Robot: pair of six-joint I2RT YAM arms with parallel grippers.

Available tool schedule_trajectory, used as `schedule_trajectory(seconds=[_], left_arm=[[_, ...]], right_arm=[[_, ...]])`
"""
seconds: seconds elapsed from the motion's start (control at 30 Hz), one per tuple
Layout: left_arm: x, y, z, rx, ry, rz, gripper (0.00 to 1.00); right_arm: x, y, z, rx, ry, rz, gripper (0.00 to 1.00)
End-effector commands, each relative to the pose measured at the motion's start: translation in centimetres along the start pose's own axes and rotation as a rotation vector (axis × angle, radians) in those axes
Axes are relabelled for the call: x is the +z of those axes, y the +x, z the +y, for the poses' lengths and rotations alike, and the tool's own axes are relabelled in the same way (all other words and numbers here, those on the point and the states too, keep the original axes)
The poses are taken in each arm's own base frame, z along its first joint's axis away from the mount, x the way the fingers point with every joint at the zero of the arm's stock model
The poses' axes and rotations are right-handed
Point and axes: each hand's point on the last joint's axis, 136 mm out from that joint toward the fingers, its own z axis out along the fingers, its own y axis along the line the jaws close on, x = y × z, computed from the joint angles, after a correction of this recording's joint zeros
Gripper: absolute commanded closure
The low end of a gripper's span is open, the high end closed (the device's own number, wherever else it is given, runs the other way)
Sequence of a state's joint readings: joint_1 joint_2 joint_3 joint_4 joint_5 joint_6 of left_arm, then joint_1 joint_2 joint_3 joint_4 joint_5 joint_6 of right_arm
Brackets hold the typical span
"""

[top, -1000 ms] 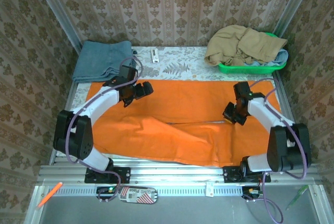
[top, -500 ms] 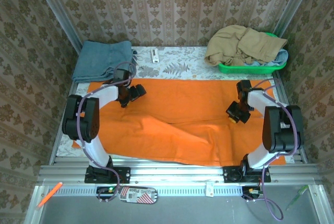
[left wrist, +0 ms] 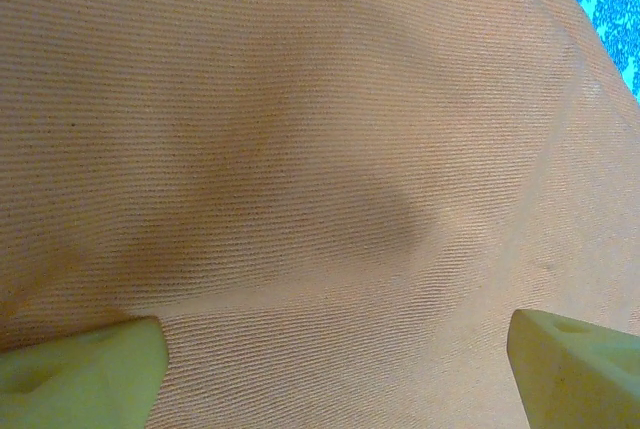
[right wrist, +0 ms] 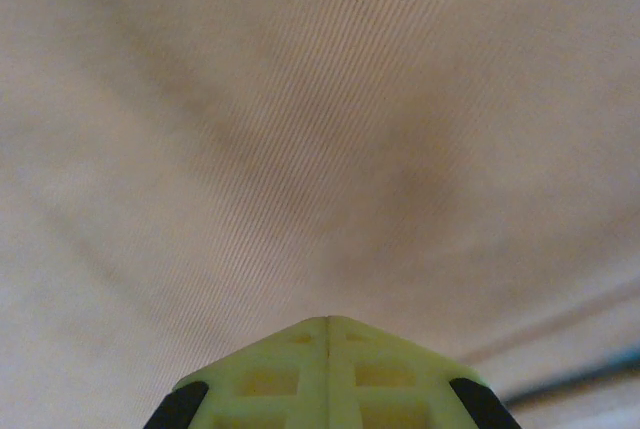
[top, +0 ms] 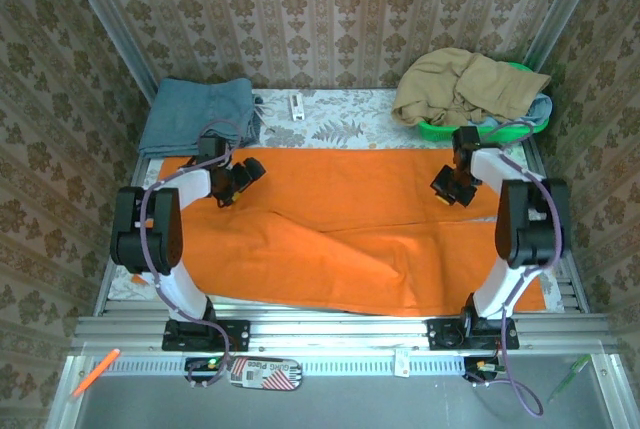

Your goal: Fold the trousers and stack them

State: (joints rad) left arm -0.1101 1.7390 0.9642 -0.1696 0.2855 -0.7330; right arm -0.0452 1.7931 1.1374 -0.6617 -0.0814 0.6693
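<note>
The orange trousers [top: 340,214] lie spread flat across the table, with a diagonal fold running through the middle. My left gripper [top: 243,173] hovers over their back left part. In the left wrist view its pale fingers [left wrist: 82,379] stand wide apart above the ribbed orange cloth [left wrist: 300,149], so the left gripper [left wrist: 335,374] is open and holds nothing. My right gripper [top: 447,189] is over the back right part of the trousers. In the right wrist view the right gripper [right wrist: 328,324] is shut, its tips pressed together close above the cloth [right wrist: 300,129], with no cloth seen between them.
A folded blue-grey garment [top: 195,114] lies at the back left. A green basket [top: 480,131] at the back right holds a tan garment [top: 465,84]. A small white object [top: 296,106] rests on the patterned tablecloth [top: 335,129]. Patterned walls close in three sides.
The right gripper has moved toward the back of the table, the left one further left. The fold across the trousers' middle has shifted and flattened.
</note>
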Motion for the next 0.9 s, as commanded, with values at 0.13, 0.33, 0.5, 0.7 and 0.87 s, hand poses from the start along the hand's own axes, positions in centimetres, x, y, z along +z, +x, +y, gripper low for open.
schedule_trajectory(seconds=[0.13, 0.33, 0.5, 0.7, 0.87], left_arm=[[0.2, -0.1, 4.4, -0.065, -0.119, 0.003, 0.1], [-3.6, -2.2, 2.9, -0.053, -0.105, -0.068, 0.1], [-12.5, -2.4, 6.7, -0.236, -0.228, -0.18, 0.13], [-20.9, 0.3, 18.0, -0.655, -0.368, -0.328, 0.18], [-20.8, 4.5, 23.8, -0.915, -0.44, -0.267, 0.22]], right_arm=[[2.1, 0.0, 1.9, -0.056, 0.069, 0.031, 0.94], [2.1, -2.5, 3.2, -0.068, 0.042, 0.021, 0.94], [-1.0, -2.0, 5.6, -0.106, -0.047, -0.014, 0.93], [-3.6, 1.7, 7.2, -0.203, -0.108, -0.011, 0.92], [-4.3, 4.5, 7.4, -0.223, -0.181, 0.032, 0.92]])
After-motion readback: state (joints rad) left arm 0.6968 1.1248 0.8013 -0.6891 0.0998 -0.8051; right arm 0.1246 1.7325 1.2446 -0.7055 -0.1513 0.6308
